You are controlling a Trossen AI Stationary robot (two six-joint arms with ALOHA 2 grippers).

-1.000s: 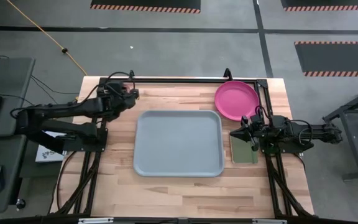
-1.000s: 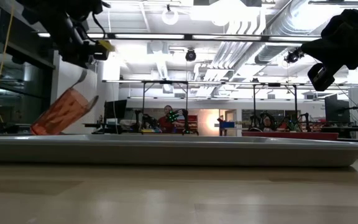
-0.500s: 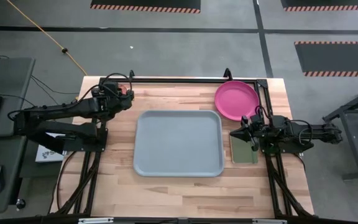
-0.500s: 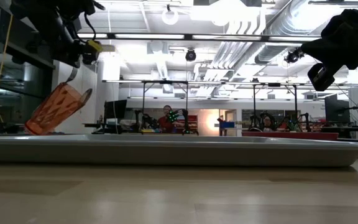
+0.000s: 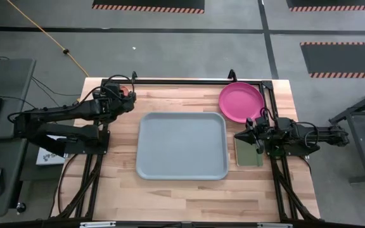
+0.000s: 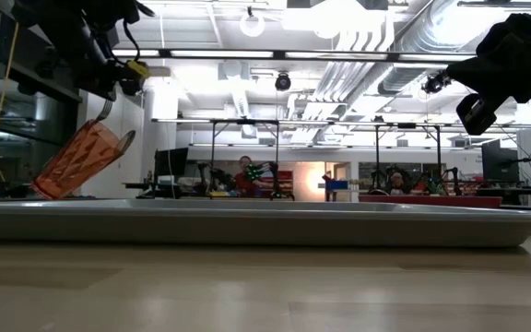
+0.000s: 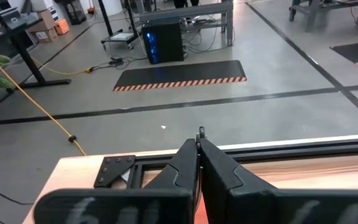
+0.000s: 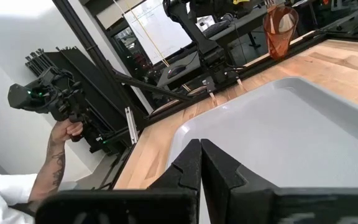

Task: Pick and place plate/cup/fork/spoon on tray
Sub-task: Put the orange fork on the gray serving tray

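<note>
My left gripper (image 5: 125,95) is at the table's far left, beyond the tray's far left corner, shut on the translucent red-orange cup (image 6: 81,160). The cup also shows in the right wrist view (image 8: 278,30). The pale blue-grey tray (image 5: 181,147) lies flat in the middle of the table. The pink plate (image 5: 241,102) lies at the far right, beside the tray's far right corner. My right gripper (image 5: 248,135) is shut and empty, above the dark-green pad (image 5: 249,154) to the right of the tray. My left gripper holds the cup by its rim (image 6: 112,126), pinched between the two fingers, which come from above. The cup hangs tilted below the fingers, its mouth up toward the gripper and its base (image 6: 52,189) lower. The tray's rim hides whether the base touches the table.
A black metal frame (image 5: 189,81) runs along the table's far edge and down both sides. In the right wrist view a person's hand (image 8: 67,127) holds a dark controller beyond the table's left side. Bare wood lies near the front edge (image 5: 182,196).
My left gripper has moved a little toward the table's far left corner with the cup. The cup has stayed tilted below the fingers and has shifted the same way.
</note>
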